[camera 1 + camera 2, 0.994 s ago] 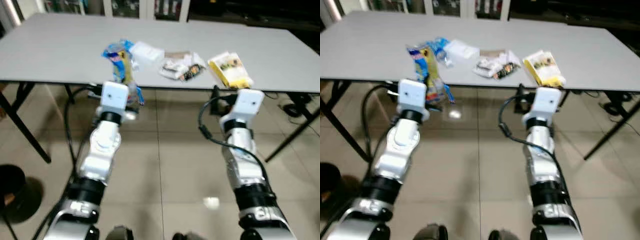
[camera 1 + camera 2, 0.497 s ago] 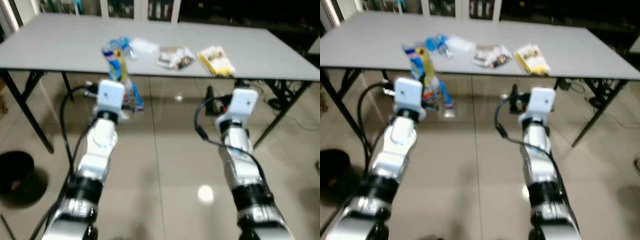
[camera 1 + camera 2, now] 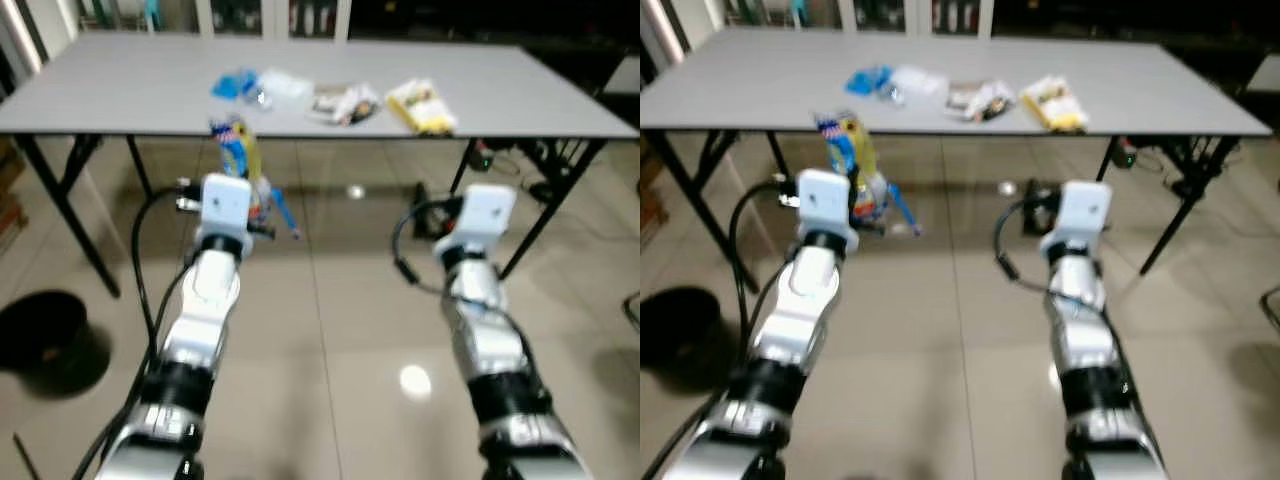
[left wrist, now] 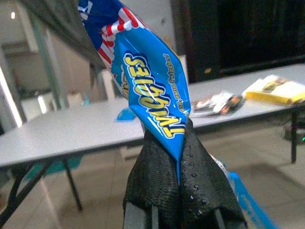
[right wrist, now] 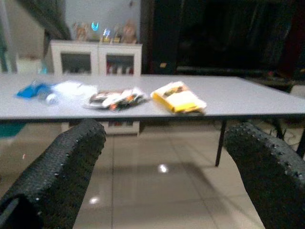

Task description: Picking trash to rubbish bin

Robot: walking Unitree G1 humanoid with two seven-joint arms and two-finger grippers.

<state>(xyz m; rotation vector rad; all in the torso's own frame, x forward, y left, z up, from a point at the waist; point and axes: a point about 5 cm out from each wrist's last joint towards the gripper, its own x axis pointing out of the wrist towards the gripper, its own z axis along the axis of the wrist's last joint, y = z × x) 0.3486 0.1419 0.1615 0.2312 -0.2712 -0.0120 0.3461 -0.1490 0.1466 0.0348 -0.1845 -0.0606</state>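
Note:
My left gripper (image 4: 181, 138) is shut on a blue snack packet (image 4: 147, 86), which stands up from the pinched fingers. In the left eye view that packet (image 3: 238, 150) hangs in front of the table's near edge, just above my left wrist. More trash lies on the grey table (image 3: 120, 90): a blue wrapper (image 3: 235, 85), a white wrapper (image 3: 285, 84), a mixed wrapper (image 3: 345, 103) and a yellow packet (image 3: 422, 106). My right gripper (image 5: 166, 131) is open and holds nothing, short of the table. A black rubbish bin (image 3: 45, 325) stands on the floor at my lower left.
Black table legs (image 3: 70, 215) slant down on the left and right (image 3: 530, 225). Cables and a socket (image 3: 495, 155) lie under the table at the right. Glossy tiled floor (image 3: 330, 330) stretches between me and the table. White cabinets (image 5: 95, 59) stand behind it.
The camera has drawn back from the table, so the table looks farther off and the bin shows more at the left. The left gripper still holds the blue packet.

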